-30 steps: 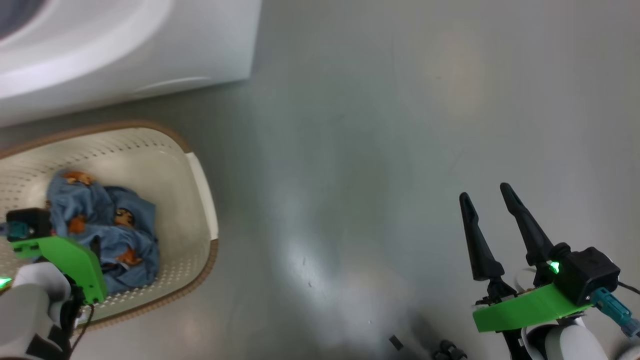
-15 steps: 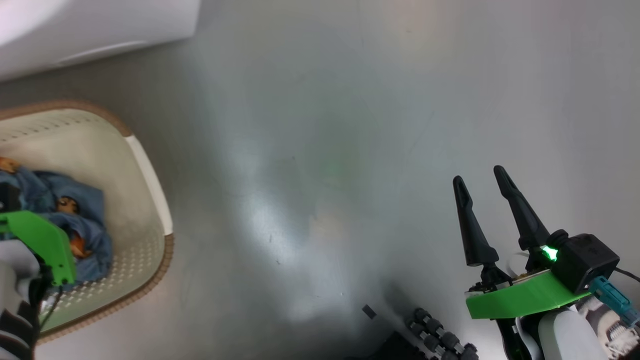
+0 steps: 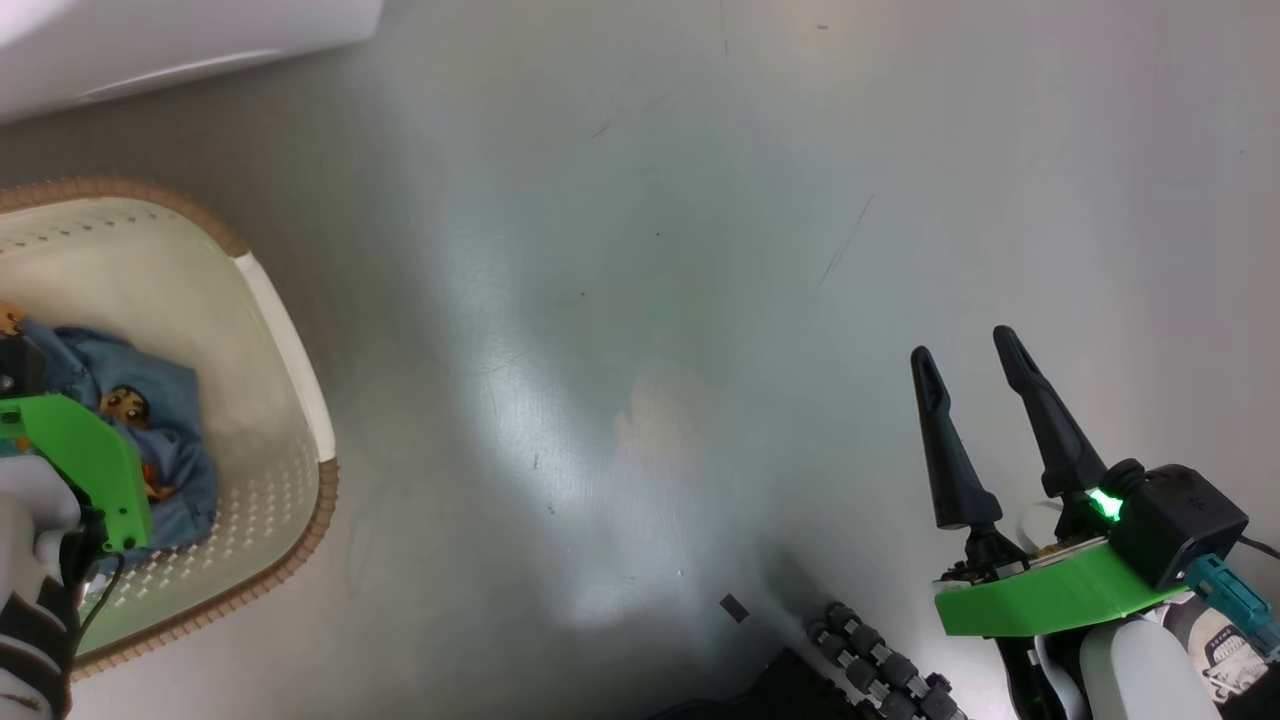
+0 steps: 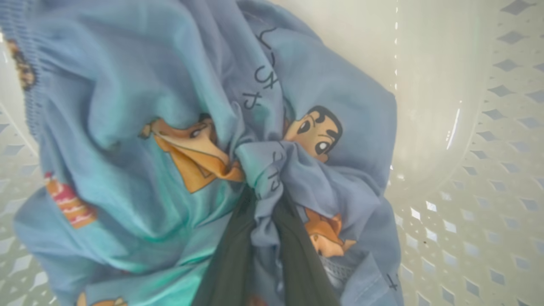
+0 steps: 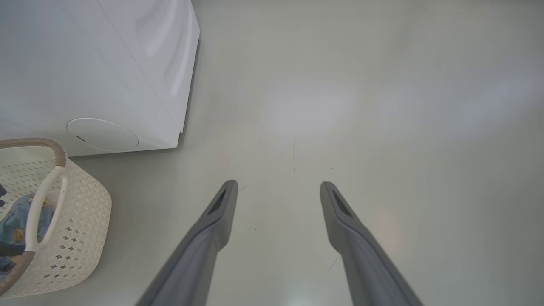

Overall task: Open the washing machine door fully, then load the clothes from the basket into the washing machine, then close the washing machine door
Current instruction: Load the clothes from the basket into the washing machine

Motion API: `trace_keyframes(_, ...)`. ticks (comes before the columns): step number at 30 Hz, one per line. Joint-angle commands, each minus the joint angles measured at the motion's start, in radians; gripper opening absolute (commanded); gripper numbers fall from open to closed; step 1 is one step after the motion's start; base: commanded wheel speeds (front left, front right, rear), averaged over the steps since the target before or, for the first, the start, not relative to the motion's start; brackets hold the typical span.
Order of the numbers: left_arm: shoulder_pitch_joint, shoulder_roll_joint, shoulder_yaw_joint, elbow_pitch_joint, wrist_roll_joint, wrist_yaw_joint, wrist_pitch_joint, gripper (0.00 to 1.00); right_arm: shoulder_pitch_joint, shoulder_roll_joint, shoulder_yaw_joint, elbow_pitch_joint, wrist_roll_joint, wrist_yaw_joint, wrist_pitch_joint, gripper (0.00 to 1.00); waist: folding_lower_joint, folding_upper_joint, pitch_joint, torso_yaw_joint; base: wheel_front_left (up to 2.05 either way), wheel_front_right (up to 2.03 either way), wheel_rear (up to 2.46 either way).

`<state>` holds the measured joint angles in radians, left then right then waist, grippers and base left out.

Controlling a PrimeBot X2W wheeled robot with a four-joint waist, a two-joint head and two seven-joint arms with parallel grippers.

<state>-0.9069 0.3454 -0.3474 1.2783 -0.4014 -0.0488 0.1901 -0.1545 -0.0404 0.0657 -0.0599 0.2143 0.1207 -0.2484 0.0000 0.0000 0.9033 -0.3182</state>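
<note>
The cream-white basket point(image 3: 285, 350) with its brown rim stands on the floor at the left, close to the white washing machine point(image 3: 150, 40). Light-blue clothes point(image 3: 160, 420) with orange-brown figures lie inside it. In the left wrist view, my left gripper point(image 4: 263, 199) is shut on a bunched fold of the clothes point(image 4: 170, 85), deep in the basket point(image 4: 488, 170). A green wrist bracket point(image 3: 85, 460) covers its fingers in the head view. My right gripper point(image 3: 965, 355) hangs open over bare floor at the lower right, holding nothing. The washing machine door is out of view.
Grey glossy floor point(image 3: 650, 300) stretches between the basket and my right arm. Black rollers of my base point(image 3: 870, 660) and a small dark scrap point(image 3: 733, 607) lie at the bottom edge. The right wrist view has the washing machine's corner point(image 5: 182, 127) and the basket handle point(image 5: 42, 204).
The head camera has swung, so the basket and washing machine now sit further left and up. The clothes look more gathered under my left wrist. The right gripper keeps its pose.
</note>
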Motion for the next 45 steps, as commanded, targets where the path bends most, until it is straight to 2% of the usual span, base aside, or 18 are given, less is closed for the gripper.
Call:
trace_keyframes(1, 0.023, 0.032, 0.012, 0.002, -0.005, 0.001, -0.012, 0.0, 0.02, -0.01, 0.02, -0.017, -0.008, 0.01, -0.007, 1.0, 0.0, 0.0, -0.004, 0.001, 0.0, 0.0, 0.0)
trace_keyframes(8, 0.046, 0.012, 0.005, 0.005, -0.013, -0.001, -0.049, 0.0, 0.011, -0.01, 0.018, -0.015, -0.019, 0.01, -0.005, 1.0, 0.0, 0.0, -0.038, 0.019, 0.0, 0.0, 0.0)
trace_keyframes(22, 0.096, -0.08, -0.02, 0.005, -0.031, -0.038, -0.129, 0.0, 0.007, -0.01, 0.0, -0.032, -0.061, 0.01, 0.034, 1.0, 0.0, 0.0, -0.172, 0.113, 0.0, 0.0, 0.0)
trace_keyframes(30, 0.147, -0.124, -0.039, -0.009, -0.04, -0.062, -0.227, 0.0, 0.013, -0.01, 0.0, -0.032, -0.078, 0.01, 0.058, 1.0, 0.0, 0.0, -0.287, 0.169, 0.0, 0.0, 0.0)
trace_keyframes(38, 0.213, -0.138, -0.057, -0.031, -0.043, -0.072, -0.364, 0.0, 0.04, -0.01, -0.003, -0.022, -0.09, 0.01, 0.081, 1.0, 0.0, 0.0, -0.413, 0.214, 0.0, 0.0, 0.0)
trace_keyframes(45, 0.277, -0.143, -0.06, -0.086, -0.05, -0.075, -0.437, 0.0, 0.074, -0.01, -0.009, -0.028, -0.096, 0.01, 0.102, 1.0, 0.0, 0.0, -0.509, 0.251, 0.0, 0.0, 0.0)
